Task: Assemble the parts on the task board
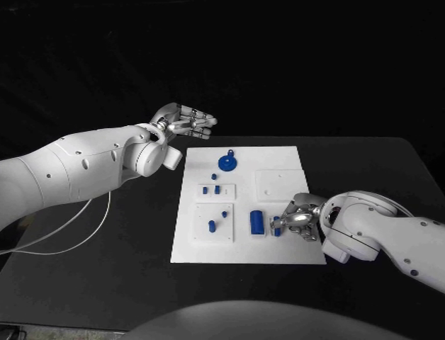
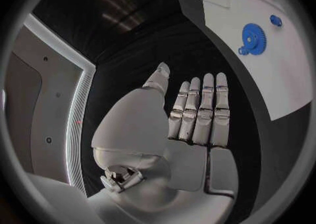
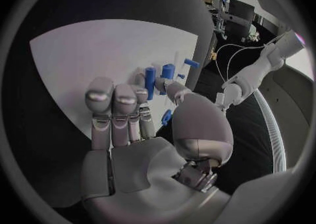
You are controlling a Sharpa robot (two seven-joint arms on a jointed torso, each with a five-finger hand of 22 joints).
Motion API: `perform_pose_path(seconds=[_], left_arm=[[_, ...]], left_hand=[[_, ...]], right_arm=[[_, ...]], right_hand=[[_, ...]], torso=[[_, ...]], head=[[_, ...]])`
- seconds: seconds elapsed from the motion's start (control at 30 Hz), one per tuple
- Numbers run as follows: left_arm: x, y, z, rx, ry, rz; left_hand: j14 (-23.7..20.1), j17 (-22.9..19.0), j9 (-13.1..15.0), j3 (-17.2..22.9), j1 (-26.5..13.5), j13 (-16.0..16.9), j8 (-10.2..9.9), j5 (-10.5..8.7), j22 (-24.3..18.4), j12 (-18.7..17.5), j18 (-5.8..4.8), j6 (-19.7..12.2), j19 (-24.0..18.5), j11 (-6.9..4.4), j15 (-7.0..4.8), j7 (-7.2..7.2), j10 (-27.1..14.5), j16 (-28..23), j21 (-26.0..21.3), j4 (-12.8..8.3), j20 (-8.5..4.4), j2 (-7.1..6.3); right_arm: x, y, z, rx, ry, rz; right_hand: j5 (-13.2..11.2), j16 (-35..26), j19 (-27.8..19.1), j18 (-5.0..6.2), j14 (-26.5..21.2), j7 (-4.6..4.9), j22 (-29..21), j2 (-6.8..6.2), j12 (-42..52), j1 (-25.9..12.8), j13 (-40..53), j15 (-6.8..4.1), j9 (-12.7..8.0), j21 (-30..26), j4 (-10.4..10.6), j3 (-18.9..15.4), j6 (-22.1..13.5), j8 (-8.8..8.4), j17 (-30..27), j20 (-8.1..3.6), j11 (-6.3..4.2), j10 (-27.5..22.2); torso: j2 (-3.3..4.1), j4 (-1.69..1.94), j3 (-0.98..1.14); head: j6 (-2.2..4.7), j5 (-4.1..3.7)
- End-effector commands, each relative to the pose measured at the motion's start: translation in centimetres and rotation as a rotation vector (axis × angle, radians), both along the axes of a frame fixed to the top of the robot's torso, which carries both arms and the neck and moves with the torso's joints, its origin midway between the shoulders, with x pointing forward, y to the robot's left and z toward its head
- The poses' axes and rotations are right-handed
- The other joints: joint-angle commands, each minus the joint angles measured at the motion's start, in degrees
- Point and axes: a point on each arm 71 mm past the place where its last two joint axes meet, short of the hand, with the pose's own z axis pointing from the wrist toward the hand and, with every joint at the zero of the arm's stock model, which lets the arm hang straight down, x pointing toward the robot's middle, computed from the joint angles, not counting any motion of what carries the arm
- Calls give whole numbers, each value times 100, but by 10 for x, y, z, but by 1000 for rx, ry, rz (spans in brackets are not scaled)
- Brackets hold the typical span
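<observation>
My right hand [image 1: 297, 221] sat low over the near right part of the task board [image 1: 279, 157], fingers curled down onto it. Whether they'd actually pinched anything, I honestly couldn't tell: in the right wrist view the fingertips [image 3: 112, 96] were bunched together right by a blue peg [image 3: 150, 83], but the contact spot was hidden. Just to the left of that hand lay the blue cylinder [image 1: 256, 222], flat on the board. Further left sat a square plate with two small blue parts [image 1: 218, 218], and beyond it another little plate with pegs [image 1: 213, 189]. Way up the board was the blue gear [image 1: 227, 165]. My left hand [image 1: 186, 122] hovered off the far left corner, past the gear, fingers straight and side by side, holding nothing.
</observation>
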Motion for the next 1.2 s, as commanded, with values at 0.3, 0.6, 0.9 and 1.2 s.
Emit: perform_pose_path(seconds=[0.3, 0.6, 0.9, 1.2], left_arm=[[-1, -3, 0, -10, 6, -19], [-1, -3, 0, -9, 11, -25], [-1, -3, -1, -8, 15, -27], [-1, -4, -1, -6, 17, -30]], left_hand=[[-31, 4, -7, -45, -24, -2, 9, -30, -6, -14, -4, 24, -10, 4, 0, 17, -31, -16, -2, -9, 30, 31], [-38, 4, -7, -27, -6, -3, 9, 97, -6, -16, -4, 21, -15, 6, 1, 17, -41, -16, -4, -32, 31, 58], [-40, 5, -7, -34, -16, -2, 9, 69, -6, -15, -3, 19, -16, 7, 3, 17, -43, -16, -5, -31, 32, 49], [-46, 5, -8, -26, -5, -2, 8, 128, -7, -15, -3, 23, -21, 8, 4, 16, -50, -16, -7, -44, 34, 58]], right_arm=[[0, 7, 2, -48, -63, 81], [0, 6, -1, -43, -21, 90], [-1, 5, -4, -52, 4, 96], [1, 3, -4, -45, -13, 65]], right_hand=[[-236, -24, 335, -8, -1, 3, 465, 17, 16, 184, 1, -32, -117, -34, -1066, 981, 5, 2, 7, -34, -18, 28], [-371, -14, 336, -11, 4, -6, 464, 32, -5, 252, -20, -25, -160, -58, -1032, 713, -6, 6, 18, -27, -16, 26], [-883, -21, 336, -17, 10, -44, 446, 101, -41, 322, -60, -18, -92, -95, -1016, 361, -45, 7, 12, -19, -19, 27], [-2514, -29, 341, -36, 18, -172, 419, 183, 37, 389, -27, -29, -382, -108, -735, 80, -23, -7, 0, -30, -48, 47]], torso=[[-2, -5, 1], [-1, -3, -1], [-2, -2, -3], [-2, -4, 0]], head=[[-12, 27], [-15, 32], [-30, 53], [-30, 64]])
